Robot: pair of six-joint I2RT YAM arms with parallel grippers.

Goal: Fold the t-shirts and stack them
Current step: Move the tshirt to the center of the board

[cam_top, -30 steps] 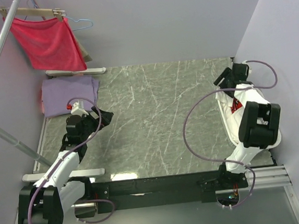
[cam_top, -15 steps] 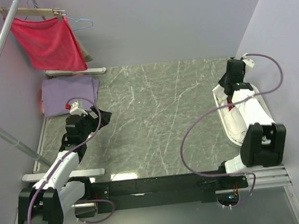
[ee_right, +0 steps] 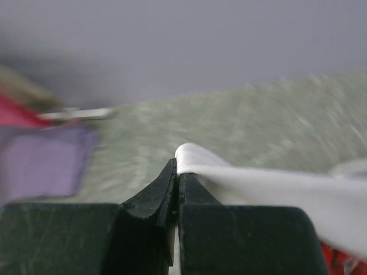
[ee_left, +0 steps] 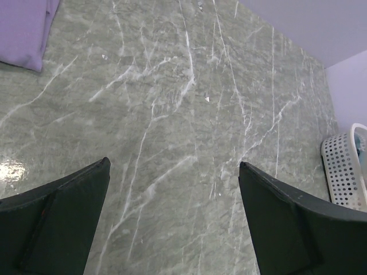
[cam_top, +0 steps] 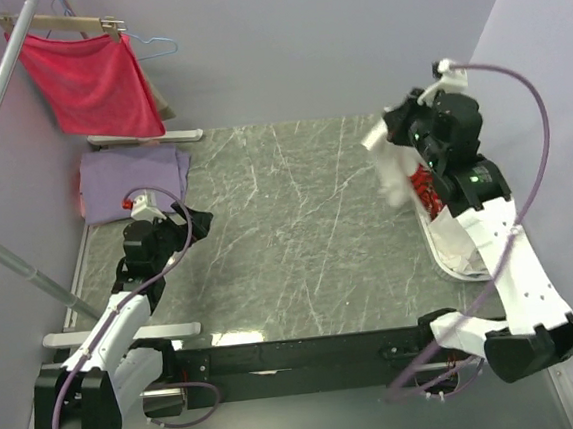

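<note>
White t-shirt pinched in right gripper, fingers pressed together, held aloft near laundry basket. Left gripper fingers held spread above table.

The right end effector is up in the air on the right side. It holds a white t-shirt by one edge, and the shirt hangs down from it. Some red print shows on the shirt. The low end of the shirt hangs over a white basket at the right edge of the green surface. A lavender t-shirt lies flat in the far left corner. The left end effector is just beside it. A red cloth hangs from a hanger behind.
</note>
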